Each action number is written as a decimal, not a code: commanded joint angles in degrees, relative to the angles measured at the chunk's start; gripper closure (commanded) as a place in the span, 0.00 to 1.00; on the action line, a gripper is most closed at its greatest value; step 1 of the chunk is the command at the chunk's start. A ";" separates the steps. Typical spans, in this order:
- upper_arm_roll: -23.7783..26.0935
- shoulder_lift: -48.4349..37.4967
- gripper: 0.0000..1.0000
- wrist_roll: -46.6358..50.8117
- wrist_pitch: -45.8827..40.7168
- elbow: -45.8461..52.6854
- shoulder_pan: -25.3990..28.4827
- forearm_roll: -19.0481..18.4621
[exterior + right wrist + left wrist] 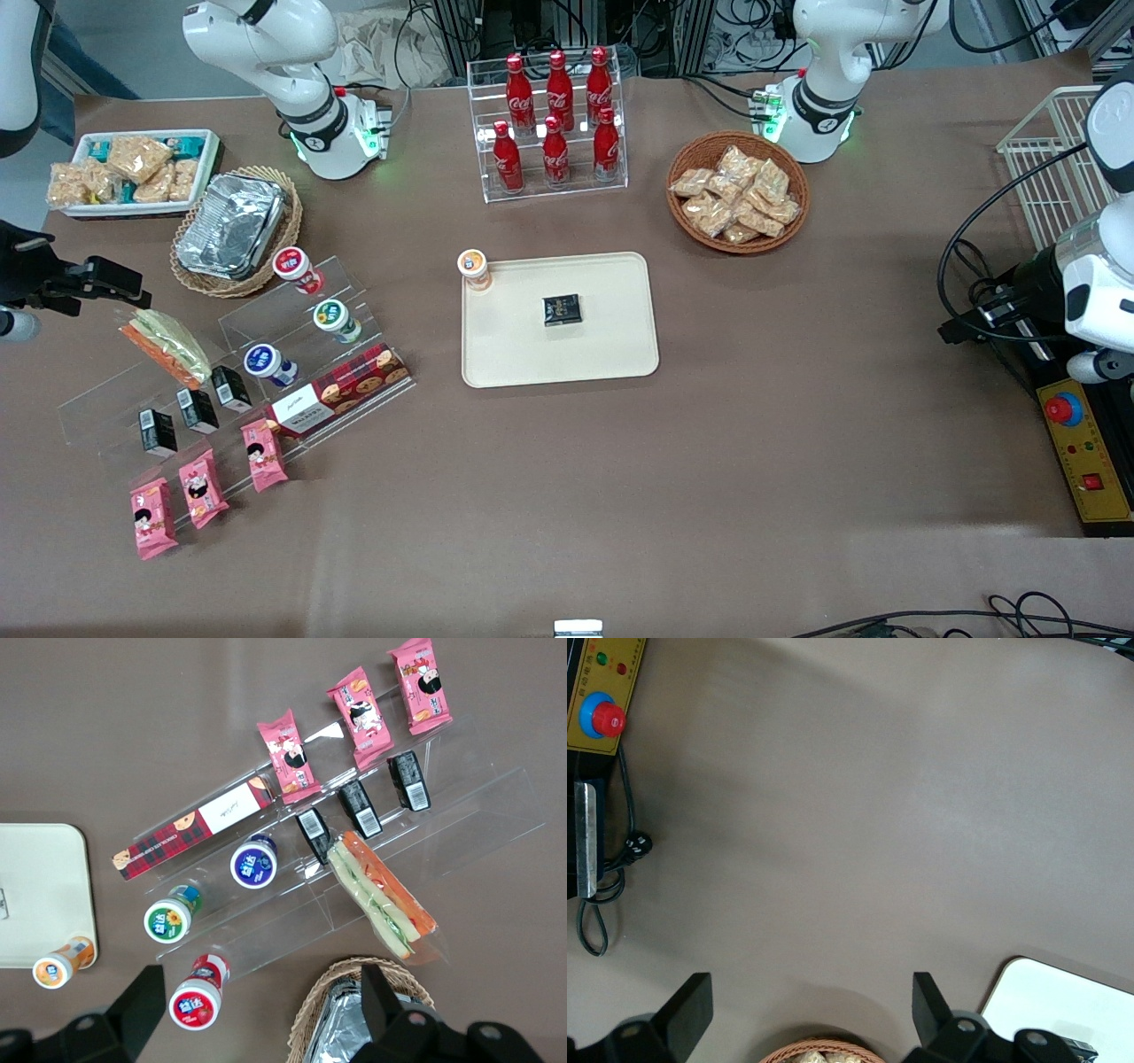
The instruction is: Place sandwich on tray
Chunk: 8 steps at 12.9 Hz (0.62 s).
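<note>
The sandwich (166, 347) lies on the upper step of a clear acrylic display stand (230, 372) toward the working arm's end of the table — a wrapped wedge with pale bread and orange and green filling showing along its cut edge, seen more plainly from the right wrist camera (381, 896). The gripper (84, 283) hangs above the table, farther from the front camera than the sandwich and apart from it, its two dark fingers (142, 1001) spread wide with nothing between them. The tray (611, 354) sits in the middle of the table, well apart from the sandwich; a small black packet (561, 310) rests near its centre and an orange-lidded cup (475, 269) stands at one corner. On the same stand as the sandwich are three more cups with red (297, 268), green (336, 320) and blue (268, 364) lids, three small black boxes (197, 410) just beside the sandwich, a long red tartan biscuit box (341, 388) and three pink snack packs (202, 487) along the lowest step. A foil container (231, 225) sits in a wicker basket next to the stand, farther from the camera — in the right wrist view it (345, 1028) shows between the gripper's fingers.
</note>
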 commanded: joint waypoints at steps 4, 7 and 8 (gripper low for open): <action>-0.50 0.08 0.02 -7.59 -1.18 -0.52 -1.14 -0.05; -2.34 1.05 0.02 -13.39 -0.66 -0.87 -1.75 -0.49; -2.34 1.57 0.02 -18.39 -0.22 -0.87 -2.54 -0.49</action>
